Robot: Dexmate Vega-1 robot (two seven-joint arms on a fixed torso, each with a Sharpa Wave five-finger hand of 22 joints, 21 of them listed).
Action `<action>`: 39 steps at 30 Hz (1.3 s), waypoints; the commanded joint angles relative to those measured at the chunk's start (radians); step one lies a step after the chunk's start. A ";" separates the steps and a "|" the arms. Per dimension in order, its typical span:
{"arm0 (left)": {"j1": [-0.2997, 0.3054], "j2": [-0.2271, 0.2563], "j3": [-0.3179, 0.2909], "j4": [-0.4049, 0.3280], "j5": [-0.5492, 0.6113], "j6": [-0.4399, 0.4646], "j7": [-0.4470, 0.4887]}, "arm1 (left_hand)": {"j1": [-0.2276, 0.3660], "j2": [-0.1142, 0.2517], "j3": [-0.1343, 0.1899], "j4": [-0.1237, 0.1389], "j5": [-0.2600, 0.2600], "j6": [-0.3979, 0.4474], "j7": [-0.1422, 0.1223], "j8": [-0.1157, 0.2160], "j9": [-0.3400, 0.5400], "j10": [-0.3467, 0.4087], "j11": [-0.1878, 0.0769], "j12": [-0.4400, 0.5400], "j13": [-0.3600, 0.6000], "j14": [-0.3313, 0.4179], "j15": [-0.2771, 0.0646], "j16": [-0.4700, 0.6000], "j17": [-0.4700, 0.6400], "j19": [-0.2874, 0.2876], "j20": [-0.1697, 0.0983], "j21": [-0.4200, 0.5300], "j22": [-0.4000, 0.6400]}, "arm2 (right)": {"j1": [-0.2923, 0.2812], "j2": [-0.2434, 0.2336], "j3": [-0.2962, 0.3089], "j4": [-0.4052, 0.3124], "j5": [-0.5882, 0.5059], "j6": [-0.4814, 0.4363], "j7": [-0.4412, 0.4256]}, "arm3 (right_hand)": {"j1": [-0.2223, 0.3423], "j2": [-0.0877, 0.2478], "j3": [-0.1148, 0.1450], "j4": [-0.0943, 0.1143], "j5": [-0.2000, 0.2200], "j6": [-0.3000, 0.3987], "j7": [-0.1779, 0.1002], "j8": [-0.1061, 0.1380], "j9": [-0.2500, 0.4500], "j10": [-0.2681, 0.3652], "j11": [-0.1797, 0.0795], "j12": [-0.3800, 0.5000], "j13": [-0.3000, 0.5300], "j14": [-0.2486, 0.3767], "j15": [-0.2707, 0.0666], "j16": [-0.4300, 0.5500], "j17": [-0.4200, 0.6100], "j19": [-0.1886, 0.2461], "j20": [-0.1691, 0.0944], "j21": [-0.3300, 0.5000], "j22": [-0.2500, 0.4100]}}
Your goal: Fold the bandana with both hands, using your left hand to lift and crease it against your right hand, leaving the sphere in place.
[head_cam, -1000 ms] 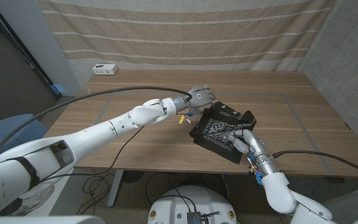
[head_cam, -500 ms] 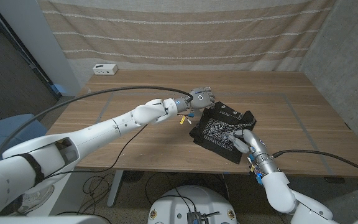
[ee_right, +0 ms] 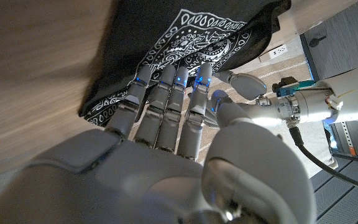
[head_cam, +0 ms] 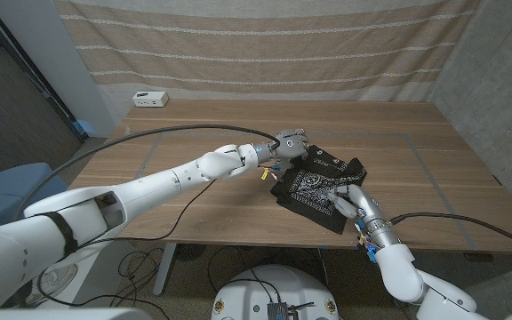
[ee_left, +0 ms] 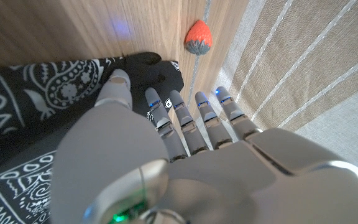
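A black bandana [head_cam: 312,185] with white paisley print lies rumpled on the wooden table, right of the middle. My left hand [head_cam: 290,144] hovers at its far left corner. In the left wrist view the thumb [ee_left: 118,84] lies on the bandana [ee_left: 36,87] while the fingers [ee_left: 194,115] stretch out past its dark folded edge; no pinch is evident. My right hand [head_cam: 354,203] presses on the near right part, fingers [ee_right: 166,93] spread flat over the bandana [ee_right: 185,31]. A small red and grey sphere [ee_left: 199,37] sits on the wood just beyond the left hand.
A white box [head_cam: 150,99] stands at the table's [head_cam: 185,124] far left edge, with a striped curtain [head_cam: 265,44] behind it. The left arm [head_cam: 176,178] and its black cable cross the table's left half. The near table edge runs close below the right hand.
My left hand has come down a little and toward the bandana's far left corner. The right hand and the bandana have stayed where they were.
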 commanded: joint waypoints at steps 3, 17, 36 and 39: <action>-0.029 -0.071 0.072 0.159 -0.016 0.090 0.173 | 0.085 0.069 0.056 -0.027 -0.044 0.161 0.049 0.018 0.001 0.092 -0.007 0.024 -0.004 0.061 -0.163 0.021 0.001 0.047 -0.016 0.032 0.005 | 0.010 -0.011 0.003 -0.002 0.018 -0.012 0.020 | -0.004 -0.003 -0.007 0.000 0.000 0.009 -0.002 0.001 0.003 0.001 0.002 0.009 0.005 -0.003 -0.001 0.005 0.003 -0.001 -0.006 -0.002 0.003; -0.020 -0.057 0.064 0.102 -0.133 0.147 0.162 | 0.063 0.183 0.253 0.131 -0.097 0.053 0.137 0.181 0.262 0.047 -0.005 0.010 0.084 0.030 -0.144 -0.004 0.059 0.033 -0.010 0.126 0.031 | 0.016 -0.013 -0.002 0.002 0.017 -0.013 0.014 | -0.005 -0.002 -0.010 0.001 0.000 0.012 -0.002 0.001 0.003 0.005 -0.001 0.011 0.005 -0.003 -0.001 0.004 0.004 0.001 -0.008 -0.002 0.003; 0.083 0.045 -0.154 -0.208 -0.540 0.009 -0.208 | 0.052 0.163 0.348 0.145 -0.059 -0.031 0.180 0.413 0.509 -0.002 0.020 0.084 0.250 -0.034 -0.094 -0.013 0.110 -0.024 0.034 0.212 0.046 | 0.032 -0.011 -0.013 0.010 0.012 -0.015 0.016 | -0.011 0.000 -0.015 0.005 0.000 0.008 -0.003 -0.001 0.004 0.003 0.001 0.011 0.005 -0.005 -0.003 0.004 0.007 0.003 -0.009 -0.001 0.003; 0.097 0.049 -0.195 -0.244 -0.629 -0.003 -0.298 | 0.052 0.160 0.355 0.138 -0.059 -0.029 0.186 0.428 0.521 -0.003 0.018 0.089 0.258 -0.039 -0.091 -0.015 0.108 -0.031 0.037 0.217 0.047 | 0.032 -0.012 -0.014 0.010 0.013 -0.021 0.018 | -0.013 0.001 -0.017 0.006 -0.001 0.008 -0.002 -0.002 0.004 0.003 0.006 0.011 0.005 -0.005 -0.003 0.004 0.007 0.003 -0.009 -0.001 0.003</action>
